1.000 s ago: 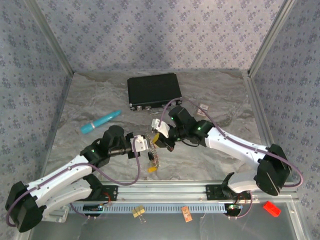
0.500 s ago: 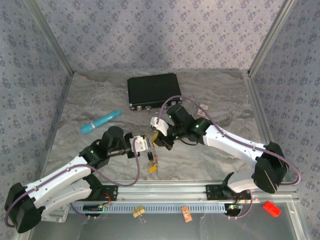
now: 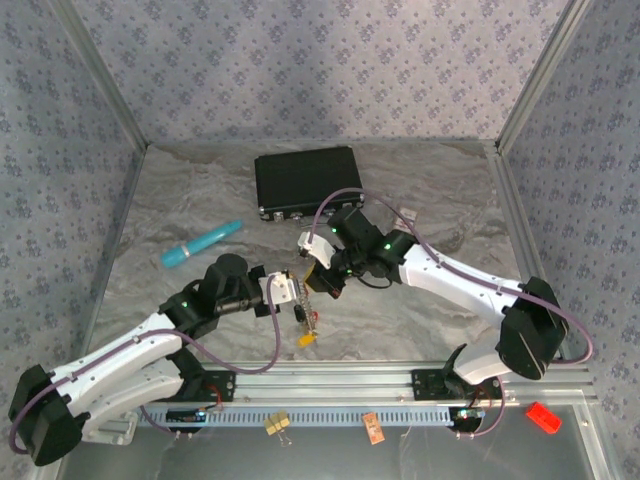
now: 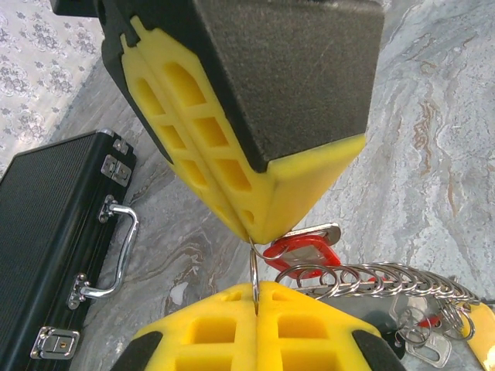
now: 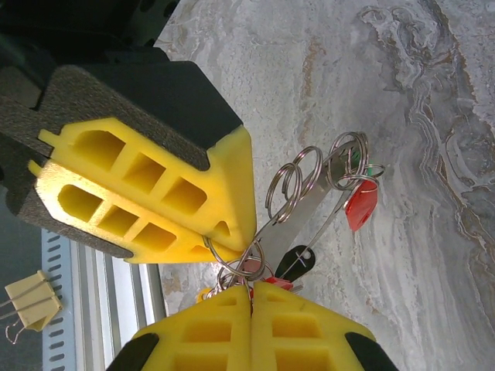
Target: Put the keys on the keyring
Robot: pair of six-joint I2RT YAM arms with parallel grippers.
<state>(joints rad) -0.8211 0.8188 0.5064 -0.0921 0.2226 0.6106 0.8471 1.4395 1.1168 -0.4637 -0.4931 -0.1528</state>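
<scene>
Both grippers meet above the table's middle, each shut on the same thin metal loop of the keyring [image 4: 254, 267]. In the left wrist view my left gripper [image 4: 257, 290] pinches the wire from below, with the right gripper's yellow fingers [image 4: 232, 170] closed on it above. A red-tagged key [image 4: 305, 249] and a row of small split rings [image 4: 379, 278] hang beside them. In the right wrist view my right gripper [image 5: 251, 287] holds the loop [image 5: 232, 267], with a red tag [image 5: 361, 207], a black key head [image 5: 294, 263] and rings [image 5: 290, 185] dangling. From above, the keys [image 3: 305, 325] hang below the left gripper [image 3: 290, 292] and right gripper [image 3: 318, 280].
A black case [image 3: 308, 182] lies at the back middle, its handle [image 4: 116, 247] facing the arms. A teal pen [image 3: 202, 243] lies to the left. On the front rail sit a yellow binder clip [image 3: 277, 424], a small card [image 3: 373, 428] and a red piece [image 3: 543, 416].
The right arm's wrist has shifted slightly left and away from me. Both grippers stay shut on the loop, and the hanging keys have barely swung.
</scene>
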